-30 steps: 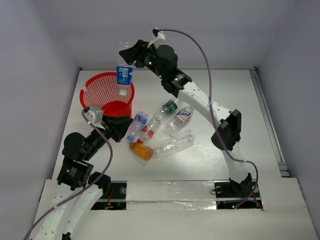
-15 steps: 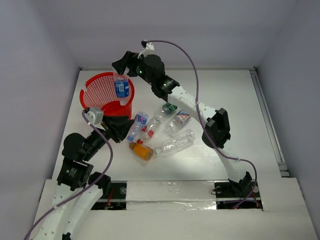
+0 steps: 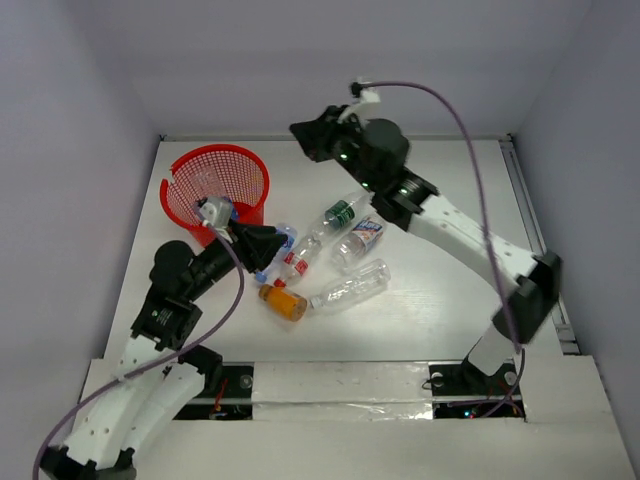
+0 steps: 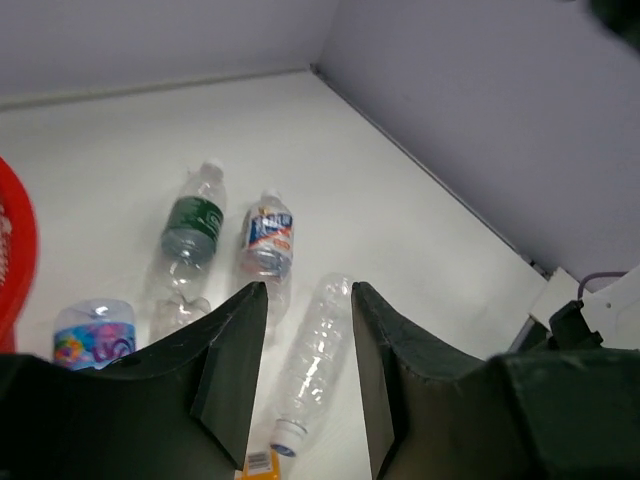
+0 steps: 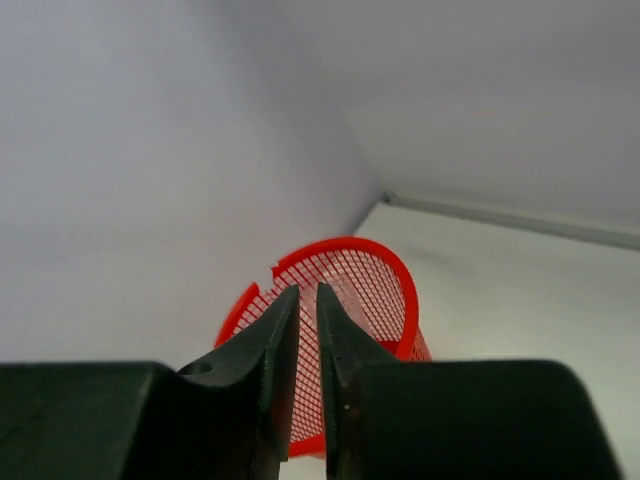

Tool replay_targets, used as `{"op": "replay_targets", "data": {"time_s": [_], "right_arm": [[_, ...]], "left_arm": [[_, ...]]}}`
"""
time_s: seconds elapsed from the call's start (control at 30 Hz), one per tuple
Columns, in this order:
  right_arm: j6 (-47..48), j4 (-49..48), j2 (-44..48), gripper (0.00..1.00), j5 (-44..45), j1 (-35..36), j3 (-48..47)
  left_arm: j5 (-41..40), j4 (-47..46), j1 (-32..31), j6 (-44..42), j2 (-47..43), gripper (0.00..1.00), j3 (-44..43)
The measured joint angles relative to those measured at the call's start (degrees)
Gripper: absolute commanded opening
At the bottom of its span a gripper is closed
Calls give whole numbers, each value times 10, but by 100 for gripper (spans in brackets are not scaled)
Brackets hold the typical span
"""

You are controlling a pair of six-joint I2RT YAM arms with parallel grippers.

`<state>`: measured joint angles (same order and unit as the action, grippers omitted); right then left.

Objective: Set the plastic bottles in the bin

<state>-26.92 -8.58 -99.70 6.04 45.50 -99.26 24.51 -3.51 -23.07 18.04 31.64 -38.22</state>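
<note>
The red mesh bin [image 3: 192, 178] stands at the back left. Several plastic bottles lie in a cluster right of it: green-label [image 3: 340, 214], red-white-label [image 3: 366, 232], clear [image 3: 350, 287], orange [image 3: 284, 302] and two small ones [image 3: 296, 262]. My left gripper [image 3: 272, 243] hovers open over the cluster's left side. In the left wrist view the clear bottle [image 4: 312, 355] lies on the table below the open left gripper [image 4: 308, 290], untouched. My right gripper [image 3: 300, 132] hangs high, back right of the bin, jaws almost together and empty. In its wrist view the right gripper [image 5: 307, 290] points at the bin [image 5: 395, 290].
The grey back wall [image 3: 330, 70] and side walls enclose the white table [image 3: 440, 310]. My left wrist's camera and cable cover the bin's near side [image 3: 212, 212]. A metal rail [image 3: 535, 240] runs along the right edge.
The right gripper let go of the blue-label bottle over the bin, drew back to the right and closed. The left arm reached forward toward the bottles and its jaws widened.
</note>
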Motion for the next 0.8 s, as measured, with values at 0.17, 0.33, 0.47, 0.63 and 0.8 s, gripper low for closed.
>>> {"op": "replay_targets", "data": {"time_s": [0.17,0.33,0.47,0.63,0.8], "right_arm": [[4,-35,223,17,28,-51,208],[1,-30,393,18,69,-110,370],[-3,0,492,18,123,-110,466],[-18,61,607,40,187,-110,550],[-31,100,677,64,210,-110,581]], "left_arm": [[-72,-2,-110,16,90,36,-7],[-204,-5,-285,6,229,38,-61],[-266,-8,-360,-30,374,54,-145],[-285,-14,-370,-73,500,69,-196],[-291,-11,-369,-92,566,75,-197]]}}
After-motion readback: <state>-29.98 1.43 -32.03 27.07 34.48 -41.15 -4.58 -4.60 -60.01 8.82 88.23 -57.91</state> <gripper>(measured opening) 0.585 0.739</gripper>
